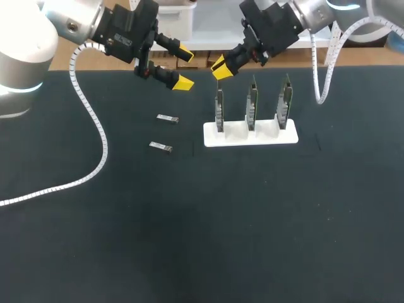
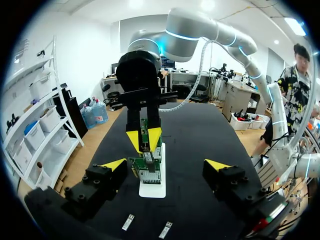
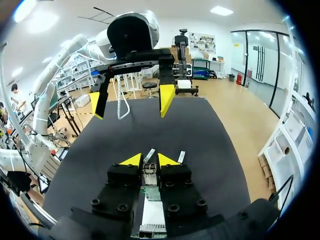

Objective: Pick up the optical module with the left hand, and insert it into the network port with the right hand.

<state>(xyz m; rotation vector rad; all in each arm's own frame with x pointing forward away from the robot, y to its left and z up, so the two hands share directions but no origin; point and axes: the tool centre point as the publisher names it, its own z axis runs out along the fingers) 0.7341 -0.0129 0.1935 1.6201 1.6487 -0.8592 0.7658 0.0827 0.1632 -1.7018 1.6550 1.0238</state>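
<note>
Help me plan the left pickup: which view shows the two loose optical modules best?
The head view: both optical modules lie unobstructed on the table near the white stand. The left wrist view shows them small, under the open left gripper; the right wrist view, small too, ahead of the right gripper.

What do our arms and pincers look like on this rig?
Left arm and right arm: silver-white rounded links, glowing light-blue rings, white spiral-wrapped cables. Left pincer and right pincer: black bolted bodies, two fingers each, yellow wedge tips.
</note>
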